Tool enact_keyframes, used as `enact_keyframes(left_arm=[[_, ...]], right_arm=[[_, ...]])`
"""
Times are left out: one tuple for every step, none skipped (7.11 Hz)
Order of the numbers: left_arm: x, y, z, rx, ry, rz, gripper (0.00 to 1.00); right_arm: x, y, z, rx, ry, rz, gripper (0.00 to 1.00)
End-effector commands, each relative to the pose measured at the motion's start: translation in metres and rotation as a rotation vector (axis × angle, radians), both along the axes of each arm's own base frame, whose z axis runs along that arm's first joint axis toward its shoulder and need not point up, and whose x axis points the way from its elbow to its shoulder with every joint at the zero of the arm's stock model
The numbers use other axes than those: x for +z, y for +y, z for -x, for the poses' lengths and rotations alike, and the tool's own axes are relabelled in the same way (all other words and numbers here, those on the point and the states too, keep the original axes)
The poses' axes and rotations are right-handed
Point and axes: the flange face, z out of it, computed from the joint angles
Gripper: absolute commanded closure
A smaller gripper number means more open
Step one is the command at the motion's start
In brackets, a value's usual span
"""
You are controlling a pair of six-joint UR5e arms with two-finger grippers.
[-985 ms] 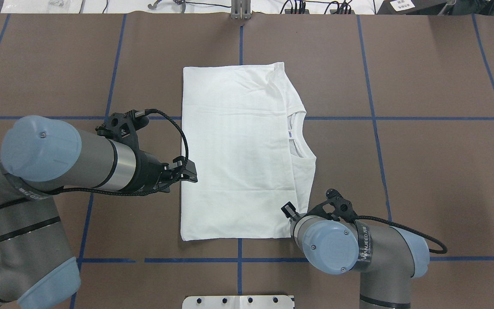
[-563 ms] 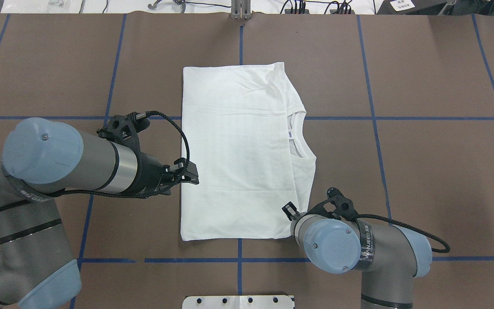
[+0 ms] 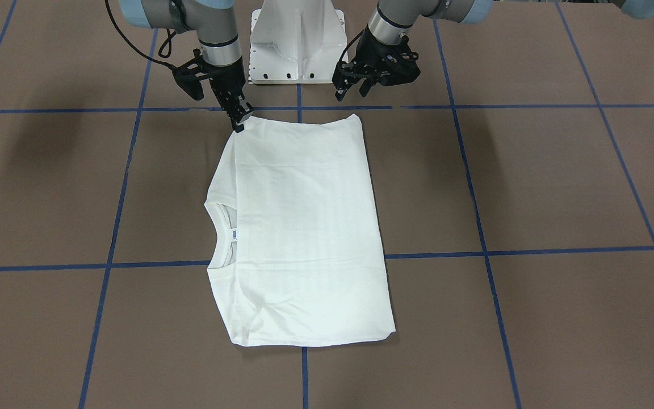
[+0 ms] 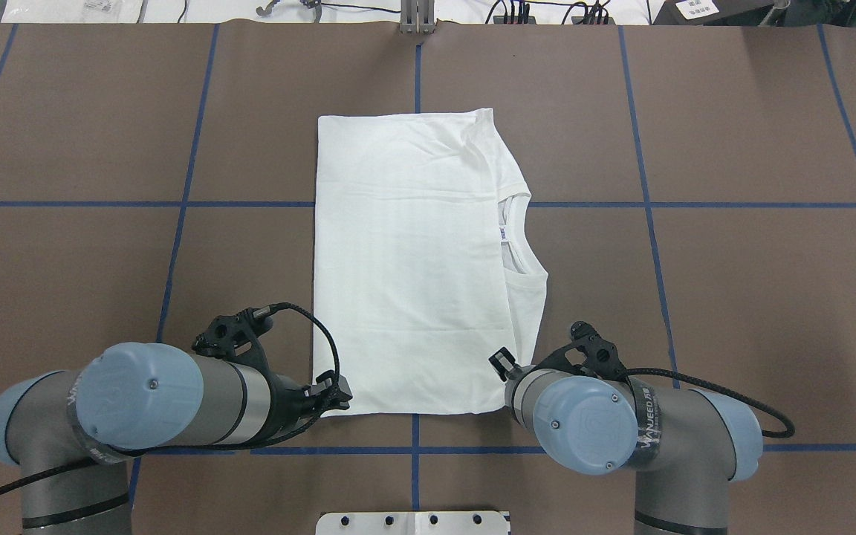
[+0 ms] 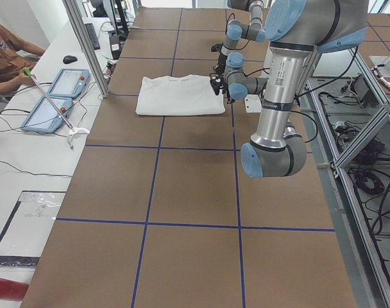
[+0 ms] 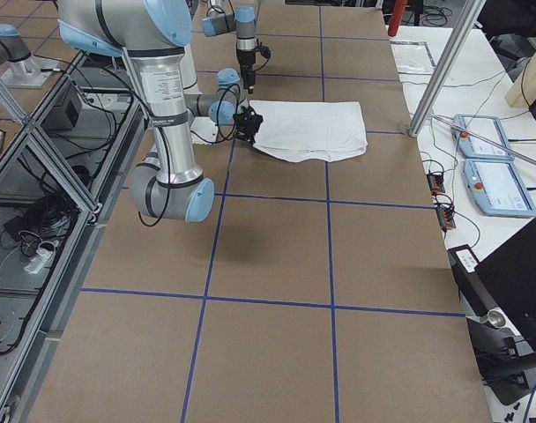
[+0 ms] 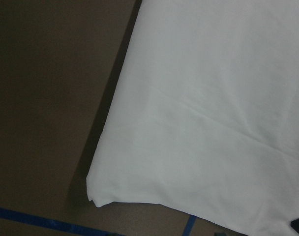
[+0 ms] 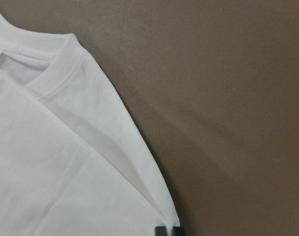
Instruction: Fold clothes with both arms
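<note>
The white shirt (image 4: 413, 260) lies folded in a rectangle on the brown table, with no print showing. It also shows in the front view (image 3: 304, 227). Its collar (image 4: 517, 238) and blue-white neck tag (image 4: 504, 232) face my right side. My left gripper (image 4: 339, 395) is open and hovers at the shirt's near-left corner, also seen in the front view (image 3: 351, 91). My right gripper (image 4: 502, 365) is down at the near-right corner, also seen in the front view (image 3: 240, 120). Its fingertips (image 8: 168, 231) are together on the shirt's edge.
The white pedestal base (image 3: 296, 40) stands at the near table edge between my arms. Blue tape lines (image 4: 647, 204) cross the table. A metal post (image 5: 86, 45) and a side table with tablets (image 5: 54, 96) and a seated operator (image 5: 9, 51) are beyond the far edge.
My left arm has pulled back from the middle of the shirt's left edge to its near-left corner. The right gripper has stayed at the near-right corner. The shirt has not moved.
</note>
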Motion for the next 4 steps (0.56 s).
enact_keyframes(left_arm=[[0.017,0.004,-0.013,-0.011,-0.041,0.003,0.28],[0.026,0.001,-0.025,-0.026,-0.066,-0.006,0.28],[0.031,-0.002,-0.028,-0.034,-0.077,-0.014,0.30],[0.038,-0.004,-0.033,-0.038,-0.092,-0.010,0.30]], right_arm=[[-0.002,0.000,-0.001,0.000,-0.005,-0.001,1.00],[-0.001,0.000,-0.002,0.001,-0.002,-0.001,1.00],[0.000,0.000,-0.002,0.000,0.000,0.000,1.00],[-0.001,0.000,-0.002,0.001,-0.002,-0.001,1.00]])
